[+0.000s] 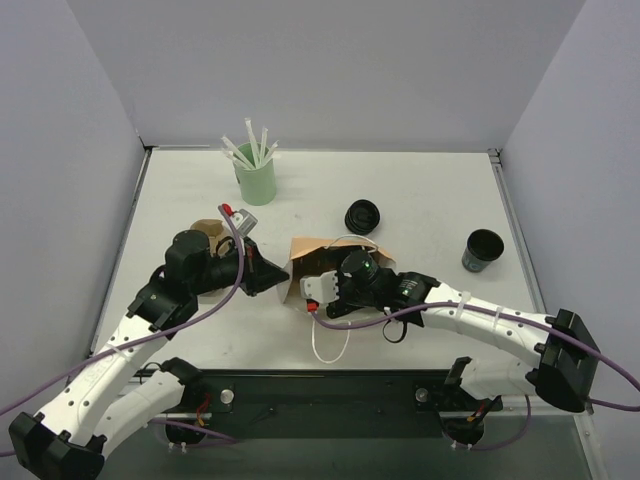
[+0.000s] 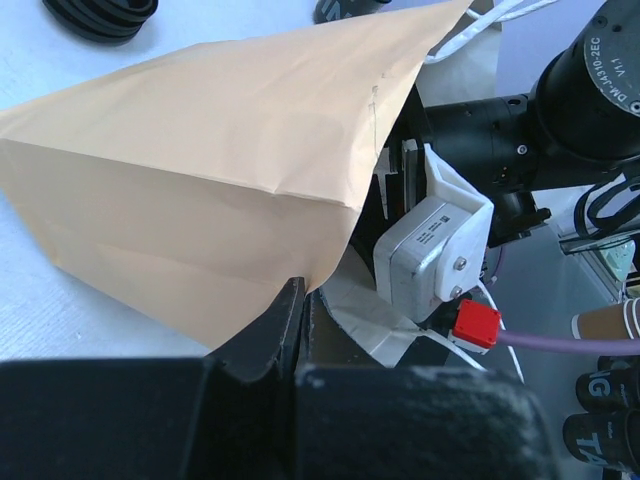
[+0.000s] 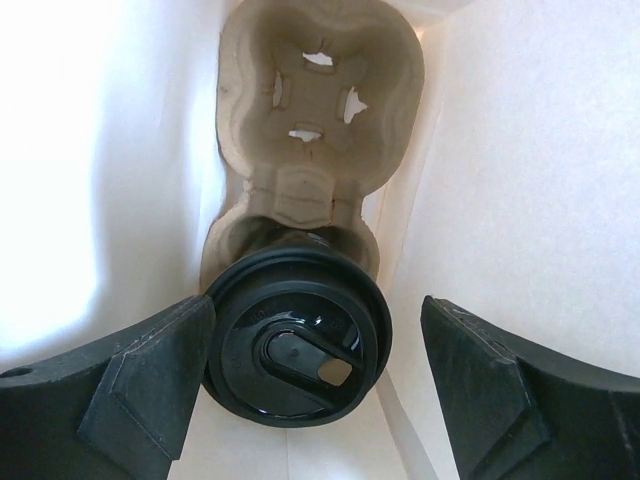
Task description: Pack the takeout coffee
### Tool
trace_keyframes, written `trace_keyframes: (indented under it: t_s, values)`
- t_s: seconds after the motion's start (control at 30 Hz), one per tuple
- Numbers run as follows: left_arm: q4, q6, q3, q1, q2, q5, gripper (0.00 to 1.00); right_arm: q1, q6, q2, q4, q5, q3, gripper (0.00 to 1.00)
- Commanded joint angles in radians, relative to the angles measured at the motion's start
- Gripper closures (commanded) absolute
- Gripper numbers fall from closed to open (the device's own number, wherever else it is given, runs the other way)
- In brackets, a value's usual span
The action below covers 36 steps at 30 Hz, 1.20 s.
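Observation:
A brown paper bag (image 1: 322, 252) stands upright mid-table; it also shows in the left wrist view (image 2: 200, 170). My left gripper (image 2: 300, 305) is shut on the edge of the bag's mouth, also seen from above (image 1: 278, 277). My right gripper (image 3: 315, 385) is inside the bag and open. Between its fingers (image 3: 150, 380) a takeout coffee (image 3: 297, 335) with its black lid on sits in the near socket of a brown pulp carrier (image 3: 320, 120). The left finger is at the lid's rim and the right finger stands apart. From above, the right fingers are hidden by the bag.
A lidless black cup (image 1: 484, 250) stands at the right. A loose black lid (image 1: 363, 216) lies behind the bag. A mint-green cup of white straws (image 1: 255, 180) stands at the back. A brown object (image 1: 208, 232) is partly hidden behind my left arm. White bag handles (image 1: 330, 345) trail toward the near edge.

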Motion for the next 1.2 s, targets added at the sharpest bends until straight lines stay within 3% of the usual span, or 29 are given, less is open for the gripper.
trace_keyframes:
  t_s: [0.0, 0.3, 0.7, 1.17]
  values:
    - [0.005, -0.014, 0.059, -0.003, 0.009, -0.005, 1.0, 0.021, 0.046, -0.05, -0.072, -0.022, 0.047, 0.14]
    - [-0.001, -0.037, 0.078, -0.003, 0.036, 0.001, 1.0, 0.032, 0.123, -0.088, -0.125, -0.039, 0.082, 0.16]
    - [-0.155, -0.016, 0.202, -0.003, 0.114, -0.014, 1.0, 0.033, 0.227, -0.129, -0.161, -0.071, 0.138, 0.24]
    - [-0.237, -0.046, 0.319, -0.003, 0.207, -0.187, 0.98, -0.008, 0.376, -0.142, -0.15, -0.086, 0.233, 0.25]
